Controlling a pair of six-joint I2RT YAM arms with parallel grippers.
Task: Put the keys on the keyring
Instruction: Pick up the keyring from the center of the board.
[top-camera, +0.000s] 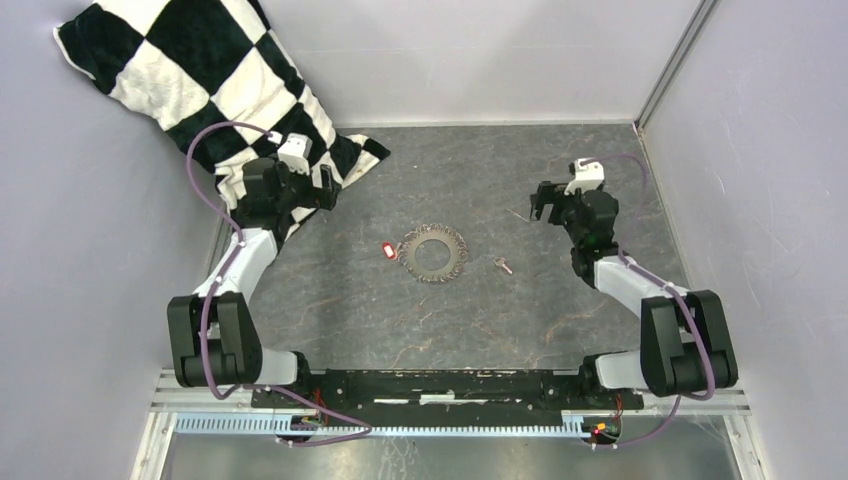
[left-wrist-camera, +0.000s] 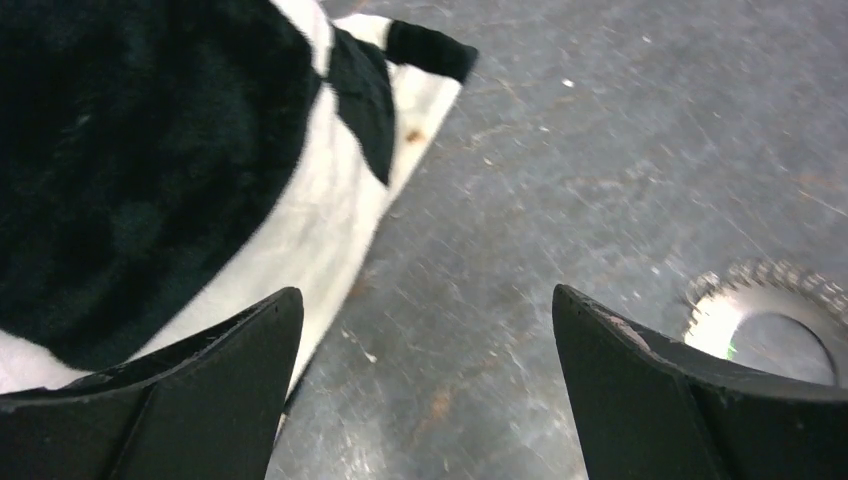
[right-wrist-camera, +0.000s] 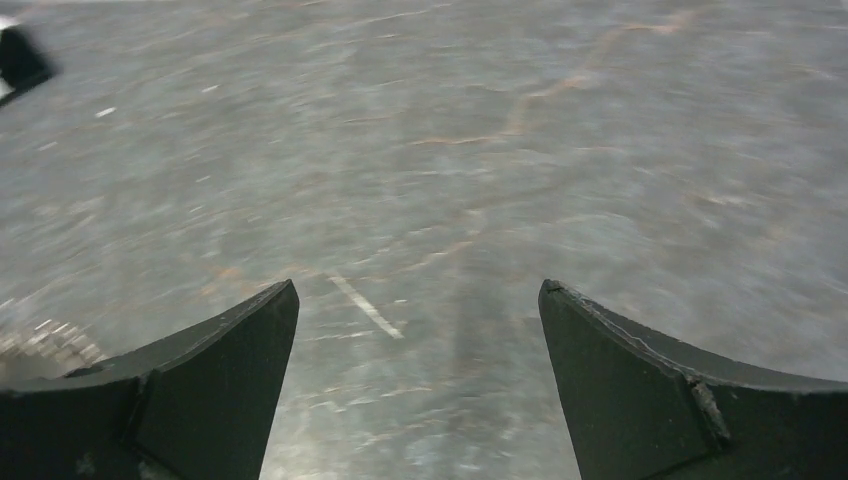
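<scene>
Silver keyring (top-camera: 433, 254) with red tag (top-camera: 388, 250) at desk (top-camera: 500, 330) centre, tiny key (top-camera: 502, 265) near its right side, not touching, left end effector (left-wrist-camera: 425, 293) open by checkered cloth (top-camera: 200, 70) at far-left corner, right end effector (right-wrist-camera: 418, 285) open, both empty

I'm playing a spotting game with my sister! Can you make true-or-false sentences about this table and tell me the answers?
1. The tiny silver-grey metal key is already hooked on the jagged circle of small silver metal rings. False: the key lies loose on the grey stone-patterned table, apart from the circle, on the right arm's side.
2. The left gripper and the right gripper are both open and hold nothing. True.
3. The small red rectangular tag sits at the ring circle's edge, on the left arm's side. True.
4. The black-and-white checkered cloth covers the ring circle. False: the cloth lies in the far left corner, apart from the rings.
</scene>
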